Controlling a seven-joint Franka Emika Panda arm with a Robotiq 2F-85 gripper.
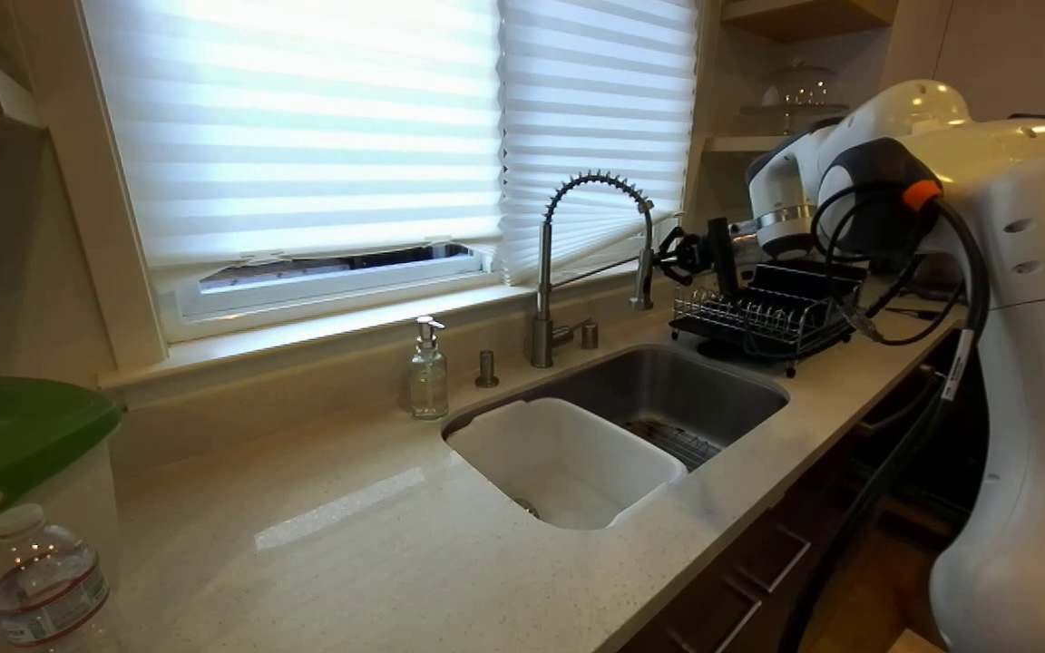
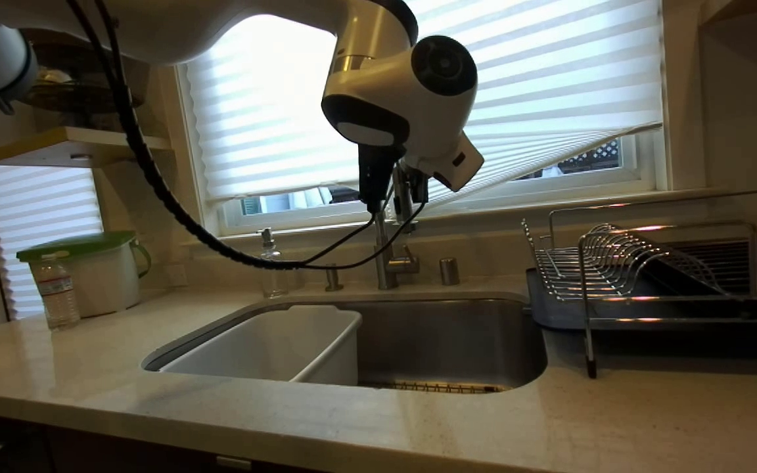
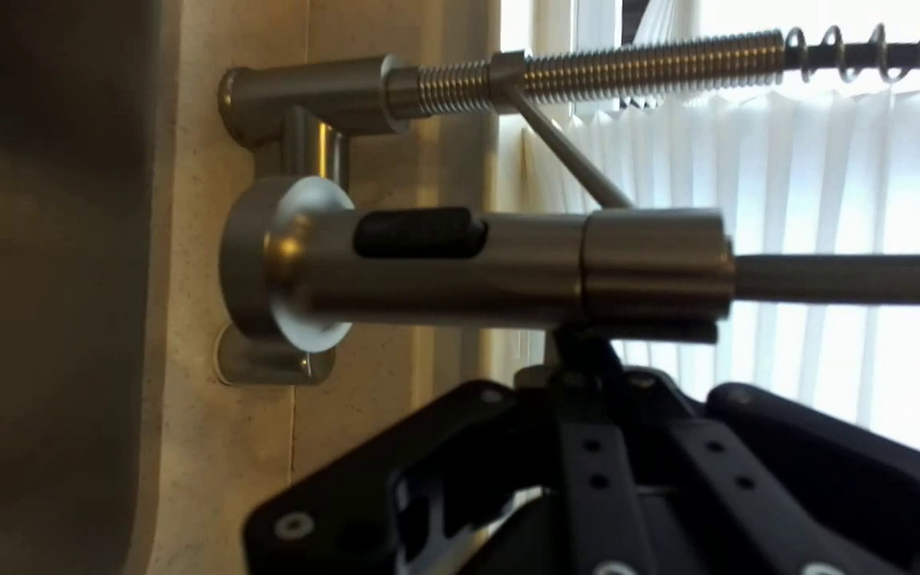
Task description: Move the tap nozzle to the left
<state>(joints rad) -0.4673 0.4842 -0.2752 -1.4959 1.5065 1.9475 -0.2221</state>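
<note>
The jaws are clenched, just beside the spray head (image 3: 476, 279) of the tap nozzle (image 1: 544, 272); whether they touch, I cannot tell.

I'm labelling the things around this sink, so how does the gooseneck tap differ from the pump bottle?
The gooseneck tap rises far higher than the pump bottle. The tap is mostly grey metal; the bottle is see-through, with liquid inside. The tap arches over, its spray head pointing down, while the bottle ends in a short pump head. Both stand upright behind the sink.
</note>
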